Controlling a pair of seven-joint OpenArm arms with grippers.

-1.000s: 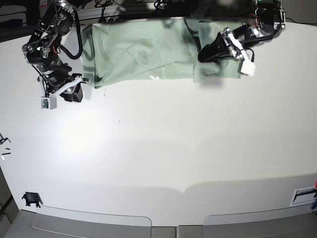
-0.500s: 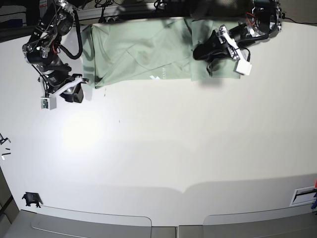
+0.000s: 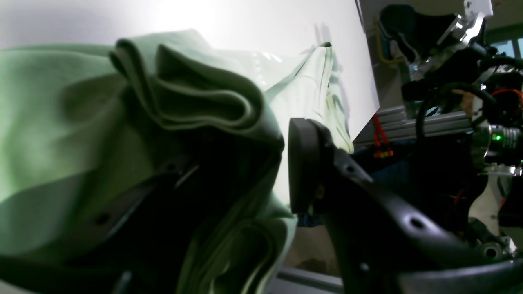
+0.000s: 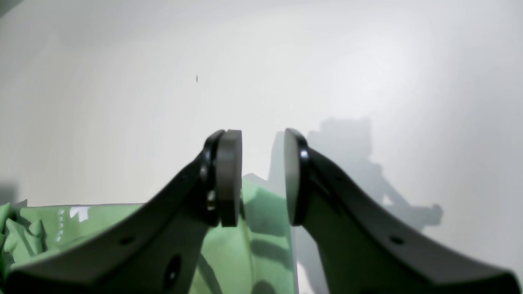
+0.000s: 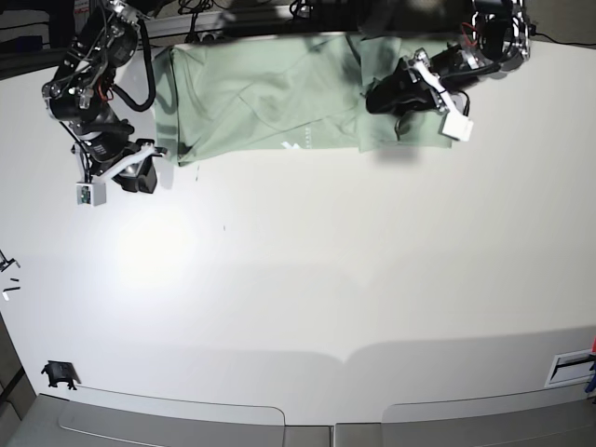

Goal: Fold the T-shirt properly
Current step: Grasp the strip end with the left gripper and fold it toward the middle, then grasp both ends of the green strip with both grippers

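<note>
The pale mint-green T-shirt [image 5: 261, 93] lies spread along the table's far edge, partly folded, with its white logo [image 5: 291, 145] at the near hem. My left gripper [image 5: 374, 99] hovers low over the shirt's right part. In the left wrist view its jaws [image 3: 253, 171] stand open; bunched cloth [image 3: 61, 102] drapes over one finger, and the other pad [image 3: 302, 163] is bare. My right gripper [image 5: 142, 177] sits just off the shirt's near left corner, open with nothing between its fingers [image 4: 261, 175], above the shirt's edge [image 4: 253, 245].
The white table [image 5: 326, 279] stretches toward the near edge. A small black object [image 5: 58, 374] lies at the front left and a white slotted piece [image 5: 570, 368] at the right edge. Frames and cables run behind the far edge.
My left gripper has shifted left over the shirt and its jaws have opened, letting go of the cloth. The right arm has not moved.
</note>
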